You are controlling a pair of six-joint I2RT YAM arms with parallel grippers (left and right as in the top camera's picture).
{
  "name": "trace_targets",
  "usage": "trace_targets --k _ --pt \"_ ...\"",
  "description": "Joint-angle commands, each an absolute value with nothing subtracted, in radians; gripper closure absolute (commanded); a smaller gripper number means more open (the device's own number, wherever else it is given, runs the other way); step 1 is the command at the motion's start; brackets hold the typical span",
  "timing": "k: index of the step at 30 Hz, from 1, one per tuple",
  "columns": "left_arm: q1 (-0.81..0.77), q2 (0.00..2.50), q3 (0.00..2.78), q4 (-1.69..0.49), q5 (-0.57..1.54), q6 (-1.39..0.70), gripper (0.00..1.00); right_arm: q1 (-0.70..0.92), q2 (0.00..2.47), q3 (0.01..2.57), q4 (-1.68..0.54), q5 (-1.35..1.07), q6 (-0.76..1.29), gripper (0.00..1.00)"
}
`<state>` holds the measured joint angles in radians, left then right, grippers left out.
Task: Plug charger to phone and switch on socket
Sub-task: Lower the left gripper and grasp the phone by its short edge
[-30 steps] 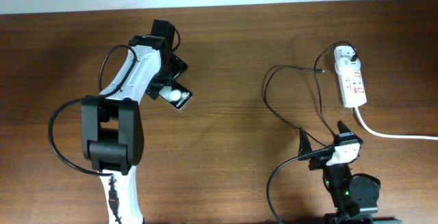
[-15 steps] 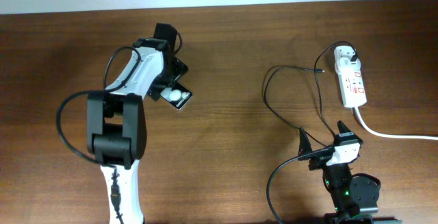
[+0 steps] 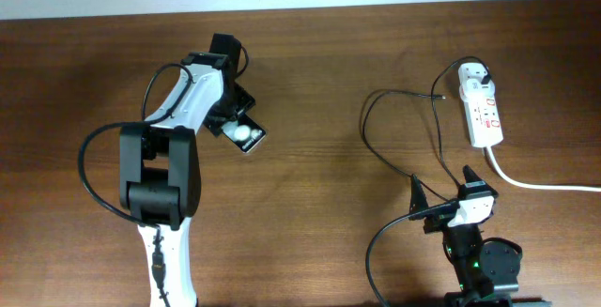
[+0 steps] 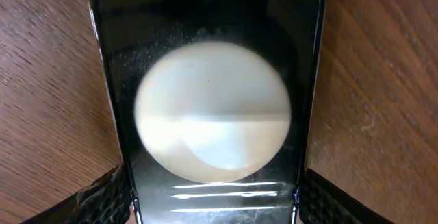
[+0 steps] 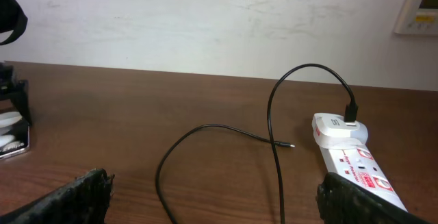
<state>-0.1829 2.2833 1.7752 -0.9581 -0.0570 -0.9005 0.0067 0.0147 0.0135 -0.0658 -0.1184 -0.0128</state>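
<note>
My left gripper (image 4: 213, 186) straddles the glossy black rectangular phone (image 4: 212, 80); it is clamped. My right gripper (image 5: 215, 186) gapes wide, thin black charger cable (image 5: 269, 114) ahead.

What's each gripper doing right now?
Left gripper: straddling the phone, fingers beside its edges; phone clamped.
Right gripper: open, holding nothing.

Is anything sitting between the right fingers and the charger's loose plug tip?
Nothing foreign. Between the right fingers and the plug tip lie only bare table and the charger's own cable loop; the socket sits aside.
</note>
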Motion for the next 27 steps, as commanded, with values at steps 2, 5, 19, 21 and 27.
trace_targets --k 2,5,19,21,27 --pt "-0.166 2.305 1.825 -1.056 -0.015 -0.857 0.37 -0.001 0.009 0.006 -0.066 -0.124 -0.019 0.01" --pt "-0.162 2.228 1.856 -1.098 -0.015 -0.812 0.35 -0.001 0.009 0.006 -0.066 -0.124 -0.019 0.01" --pt "-0.163 1.791 1.856 -1.448 0.006 -0.805 0.34 -0.001 0.009 0.006 -0.066 -0.124 -0.019 0.01" --pt "-0.163 1.791 1.854 -1.466 0.068 -0.733 0.34 0.0 0.009 0.006 -0.066 -0.124 -0.019 0.02" --pt "-0.164 1.791 1.833 -1.544 0.12 -0.679 0.33 -0.001 0.009 0.006 -0.066 -0.124 -0.019 0.01"
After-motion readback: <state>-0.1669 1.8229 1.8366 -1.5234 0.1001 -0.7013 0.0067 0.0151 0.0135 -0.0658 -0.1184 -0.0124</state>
